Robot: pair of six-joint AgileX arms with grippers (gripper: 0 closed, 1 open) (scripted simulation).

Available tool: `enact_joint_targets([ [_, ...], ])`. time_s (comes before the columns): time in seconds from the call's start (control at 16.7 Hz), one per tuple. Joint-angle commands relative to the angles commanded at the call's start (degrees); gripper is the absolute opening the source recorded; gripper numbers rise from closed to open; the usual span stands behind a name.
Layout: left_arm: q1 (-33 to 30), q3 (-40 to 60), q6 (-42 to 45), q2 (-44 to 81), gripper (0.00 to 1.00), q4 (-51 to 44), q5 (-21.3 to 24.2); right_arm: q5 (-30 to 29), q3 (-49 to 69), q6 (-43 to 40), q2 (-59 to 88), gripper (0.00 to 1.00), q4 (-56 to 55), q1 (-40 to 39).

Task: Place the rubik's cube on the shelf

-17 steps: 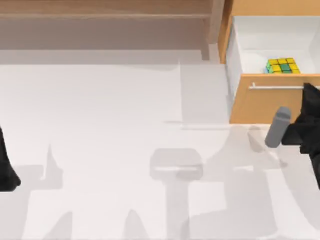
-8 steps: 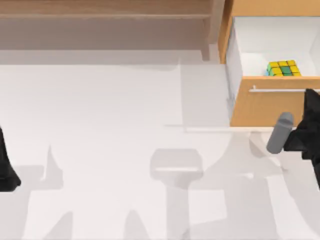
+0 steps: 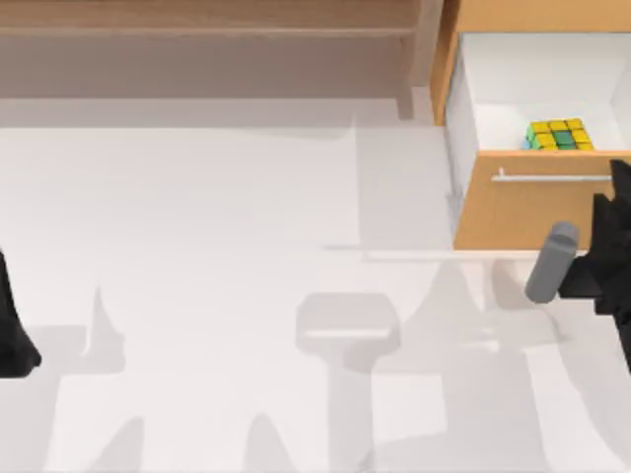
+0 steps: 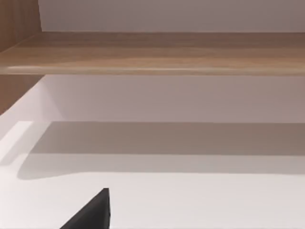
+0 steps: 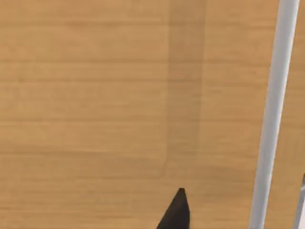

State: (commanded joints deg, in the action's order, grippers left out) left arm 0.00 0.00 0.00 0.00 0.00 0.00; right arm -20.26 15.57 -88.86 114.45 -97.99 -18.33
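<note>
- The rubik's cube (image 3: 558, 133) sits inside the open drawer (image 3: 537, 89), against the inner side of the drawer front (image 3: 532, 212), toward the table's far right corner. Its upper face shows yellow and green squares.
- The drawer is white inside, and its orange-wood front carries a silver bar handle (image 3: 552, 177) running along it; in the right wrist view the same handle (image 5: 271, 124) crosses close in front of the wood panel (image 5: 119, 105).
- The right gripper (image 3: 616, 212) hangs at the table's right edge, just beside the drawer front near the handle's end. Whether its jaws are open or closed cannot be told; one dark fingertip (image 5: 177, 212) shows in its wrist view against the wood.
- The shelf (image 3: 207, 25) runs along the table's far edge from the far left corner up to the drawer cabinet, with an upright side post (image 3: 426, 49) next to the drawer. The board (image 4: 157, 52) carries nothing.
- The left gripper (image 3: 12, 330) is parked at the table's left edge, well apart from the cube; the state of its jaws cannot be told.
- The white table (image 3: 217, 246) lies between the two arms.
</note>
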Motion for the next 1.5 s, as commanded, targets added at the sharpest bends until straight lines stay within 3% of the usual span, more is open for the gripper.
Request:
enact_joint_targets([
  [0.12, 0.0, 0.0, 0.0, 0.0, 1.0, 0.0, 0.0, 0.0, 0.0, 0.0, 0.0, 0.98, 0.0, 0.0],
  [0.18, 0.0, 0.0, 0.0, 0.0, 1.0, 0.0, 0.0, 0.0, 0.0, 0.0, 0.0, 1.0, 0.0, 0.0],
  [1.08, 0.0, 0.0, 0.0, 0.0, 1.0, 0.0, 0.0, -1.8, -4.2, 0.0, -0.5, 1.0, -3.7, -1.8],
  [1.5, 0.0, 0.0, 0.0, 0.0, 1.0, 0.0, 0.0, -0.2, -2.5, 1.6, 0.3, 1.0, -0.1, -4.3],
])
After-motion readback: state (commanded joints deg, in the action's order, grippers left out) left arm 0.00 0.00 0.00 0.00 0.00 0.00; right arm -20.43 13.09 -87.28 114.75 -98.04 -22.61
